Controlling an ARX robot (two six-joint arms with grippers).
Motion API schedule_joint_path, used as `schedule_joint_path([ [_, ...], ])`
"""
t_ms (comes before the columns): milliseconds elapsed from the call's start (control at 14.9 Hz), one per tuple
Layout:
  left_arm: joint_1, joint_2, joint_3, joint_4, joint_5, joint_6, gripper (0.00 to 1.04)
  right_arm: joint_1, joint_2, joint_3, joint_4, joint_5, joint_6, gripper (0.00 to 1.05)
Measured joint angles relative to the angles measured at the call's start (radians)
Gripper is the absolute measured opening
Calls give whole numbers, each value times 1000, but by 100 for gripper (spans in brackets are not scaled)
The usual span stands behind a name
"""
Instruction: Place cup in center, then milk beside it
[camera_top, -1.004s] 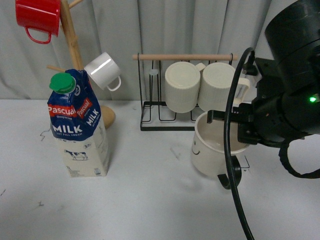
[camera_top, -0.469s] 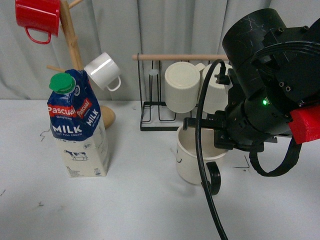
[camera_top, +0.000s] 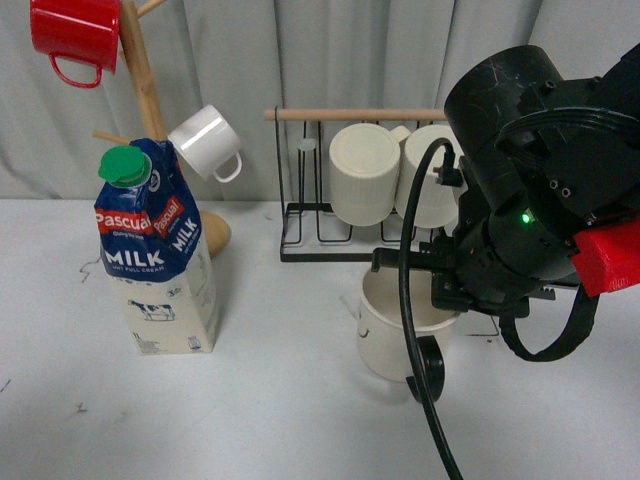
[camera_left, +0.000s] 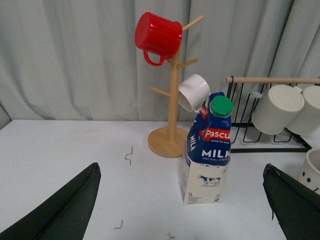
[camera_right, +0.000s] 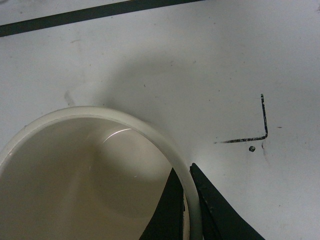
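Table (camera_top: 280, 410); right gripper (camera_right: 184, 170) tight on cup (camera_top: 385, 335)

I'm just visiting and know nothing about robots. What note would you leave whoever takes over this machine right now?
Right gripper: shut on the rim of the wide cream mug with black handle, low before the black wire rack, right of centre.
Left gripper: open, empty.
Tall blue-and-cream milk carton: upright on the white table, left side, untouched.
Done: mug gripped. Left: set mug at centre, release, place milk beside it.
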Motion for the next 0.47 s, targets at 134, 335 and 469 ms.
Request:
schedule_joint_path([
  [134,0,0,0,0,0,0,98,0,3,3,-1,2,0,3],
  [335,0,0,0,0,0,0,98,0,6,4,12,0,0,15],
  [469,0,0,0,0,0,0,98,-5,6,6,31,-17,-6,44],
])
